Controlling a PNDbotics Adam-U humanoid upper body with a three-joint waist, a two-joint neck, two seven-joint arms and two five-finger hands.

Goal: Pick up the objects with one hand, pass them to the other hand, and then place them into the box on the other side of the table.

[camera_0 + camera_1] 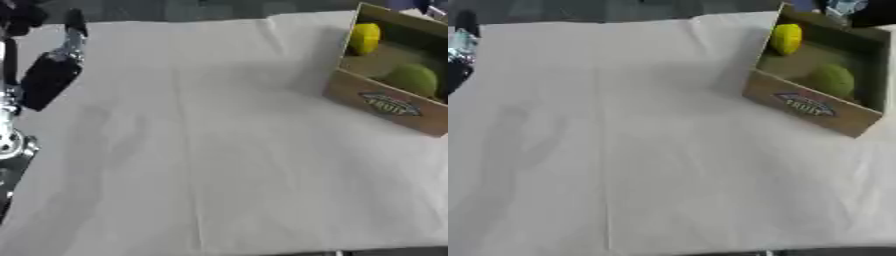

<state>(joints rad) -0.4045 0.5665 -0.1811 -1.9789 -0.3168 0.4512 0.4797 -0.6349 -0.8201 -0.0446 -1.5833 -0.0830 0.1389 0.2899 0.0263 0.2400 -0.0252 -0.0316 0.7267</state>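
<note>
The table [219, 150] in front of me has a white cloth over it, with long fold lines running toward me. Behind the far edge I see a dark grey floor.

The box [811, 107] sits at the far right of the table. It is brown cardboard, open on top, with a blue and red label on the side that faces me. It sits a bit crooked, with one corner pointing at me. Two things lie inside it. A yellow fruit [787, 38] is in the far left corner of the box, touching the left wall. A green fruit [833, 80] lies nearer to me, close to the front wall. The two fruits are apart from each other.

The cloth around the box is bare and a little wrinkled.

My left hand [48, 77] is far over on the left side, well away from the box. It hangs above the cloth near the far left corner. My black hand points slightly up and a finger [74, 22] sticks up toward the far edge. My fingers look bent and I have nothing in them. My arm [10, 145] runs down the left edge, black with a round silver joint. A soft grey shadow of my arm lies on the cloth beside it.
</note>
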